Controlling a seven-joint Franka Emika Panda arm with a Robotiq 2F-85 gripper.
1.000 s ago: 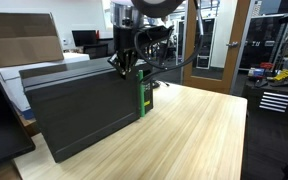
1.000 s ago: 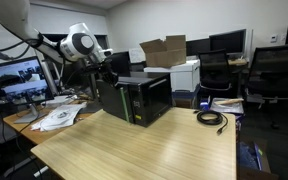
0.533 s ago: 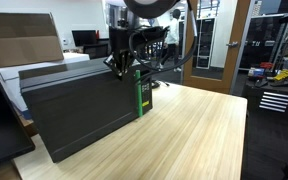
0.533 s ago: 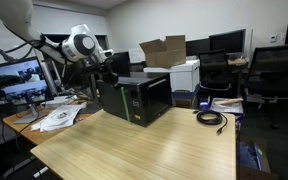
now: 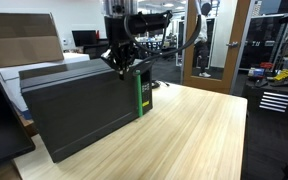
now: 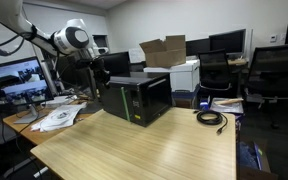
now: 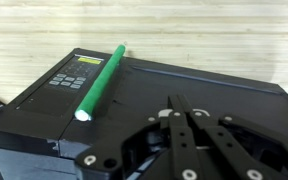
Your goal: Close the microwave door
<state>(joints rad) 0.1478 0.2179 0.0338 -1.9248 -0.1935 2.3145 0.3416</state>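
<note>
The microwave (image 5: 64, 72) stands on the wooden table (image 5: 199, 130) and also shows in the other exterior view (image 6: 134, 98). The microwave door (image 5: 79, 112) lies flat against the oven front, with the green vertical strip (image 5: 140, 95) at its edge. My gripper (image 5: 121, 66) hangs just above the top edge of the door near the green strip. In the wrist view the fingers (image 7: 176, 104) are shut together and empty over the dark door panel (image 7: 209, 88), with the green strip (image 7: 99, 82) and the control panel (image 7: 68, 76) to their left.
A brown cardboard box (image 5: 24, 42) stands behind the microwave and also shows in an exterior view (image 6: 164, 50). A black cable (image 6: 212, 118) lies on the table. Papers (image 6: 59, 117) lie on a side desk. Office chairs (image 6: 274, 70) stand beyond the table.
The gripper has lifted slightly up and back from the door's top edge. The door stays flat against the oven front.
</note>
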